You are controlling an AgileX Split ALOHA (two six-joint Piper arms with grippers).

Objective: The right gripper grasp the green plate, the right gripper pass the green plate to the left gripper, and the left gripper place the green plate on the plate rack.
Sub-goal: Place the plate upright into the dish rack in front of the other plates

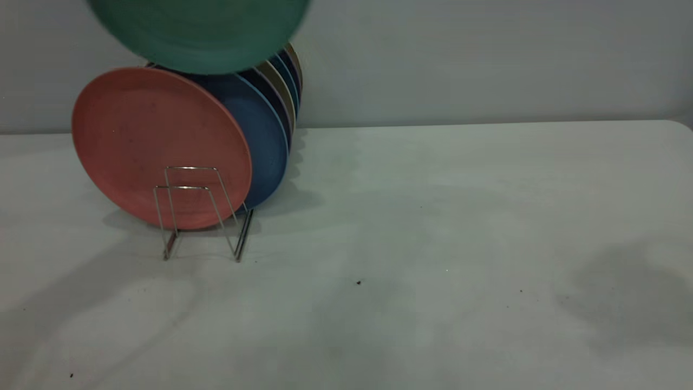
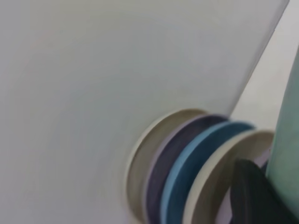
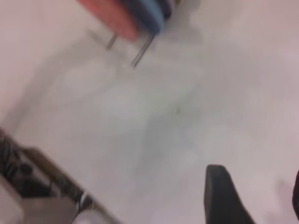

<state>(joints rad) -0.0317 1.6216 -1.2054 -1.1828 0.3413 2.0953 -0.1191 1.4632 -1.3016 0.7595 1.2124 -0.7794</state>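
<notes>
The left hand [image 2: 261, 196] shows in its own wrist view only as one dark finger pressed against the face of the green plate [image 1: 199, 30]; its other finger is hidden, so the grip reads as clamped on the plate's edge. In the exterior view the hand itself is out of sight. There the green plate hangs in the air at the upper left, cut off by the top border, its lower rim just above the row of plates standing in the plate rack [image 1: 203, 214] and overlapping them in the picture.

The rack stands on the left part of the table [image 1: 433, 244]. Its two nearest wire loops stand bare in front of a salmon-pink plate [image 1: 159, 146], which leans upright as the first in the row. Behind it come a dark blue plate [image 1: 265, 141] and then several more, dark, cream and light blue, packed close.

The right hand [image 3: 252, 196] hovers over bare table well away from the rack, fingers spread apart with nothing between them.
</notes>
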